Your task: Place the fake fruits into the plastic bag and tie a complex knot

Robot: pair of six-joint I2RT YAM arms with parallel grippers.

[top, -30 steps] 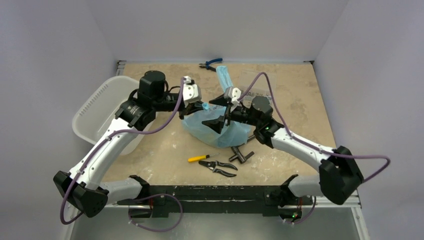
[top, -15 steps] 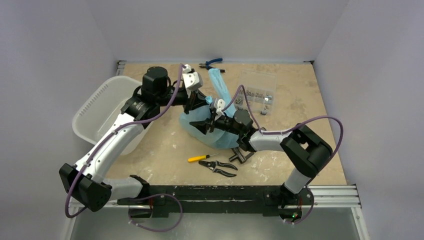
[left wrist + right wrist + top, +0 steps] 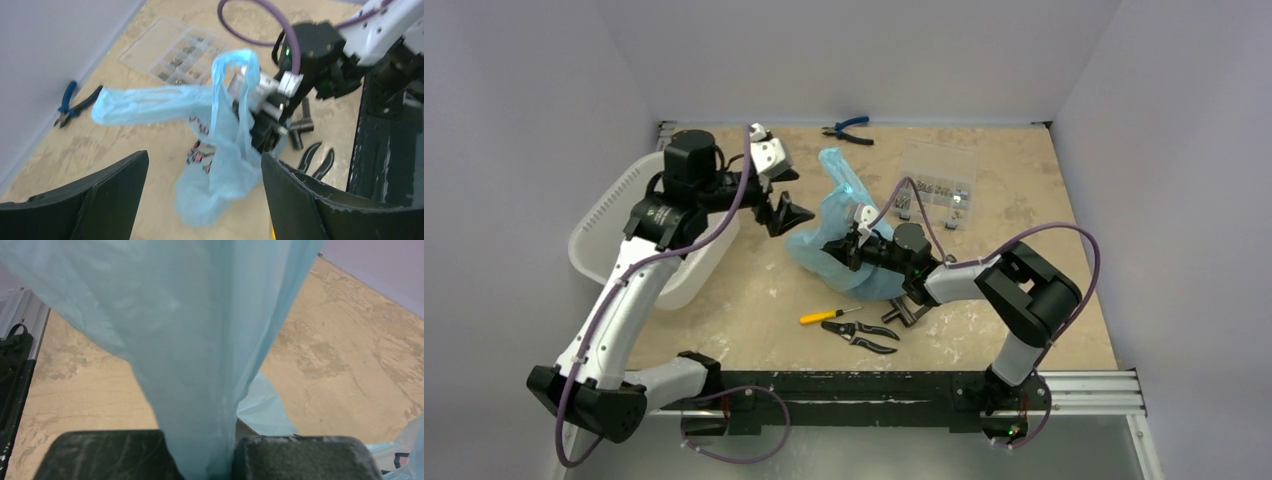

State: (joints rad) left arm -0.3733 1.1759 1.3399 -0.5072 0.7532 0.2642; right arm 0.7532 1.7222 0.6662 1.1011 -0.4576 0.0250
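The bag [image 3: 836, 200] lies near the middle of the counter [image 3: 1024, 200], and its upper part stands up loose. In the top view the right claw [image 3: 836, 248] is low at the bag, on its near side. The left claw [image 3: 792, 195] hangs just beside the bag on the left, apart from it, with its jaws wide and nothing between them. A white tub [image 3: 619, 225] is on the left, partly under the left arm. I cannot make out the fruits here. None shows on the bare counter, so I judge that they are inside the bag, behind the film.

In the left wrist view the left claw [image 3: 204, 156] is open wide and empty, and the bag [image 3: 225, 165] is in front of it. One handle [image 3: 140, 102] stretches out flat to the left. The other one [image 3: 235, 60] rises in a loop beside the right claw [image 3: 265, 135], which grips the film below it. I see no knot: the two handles are separate and not twisted together.

In the right wrist view the right claw [image 3: 207, 455] is closed tight on a bunched strip of the bag [image 3: 200, 340], which fills most of the picture.

I judge that the filling is done and the tying is only beginning. The whole knot is left to make.
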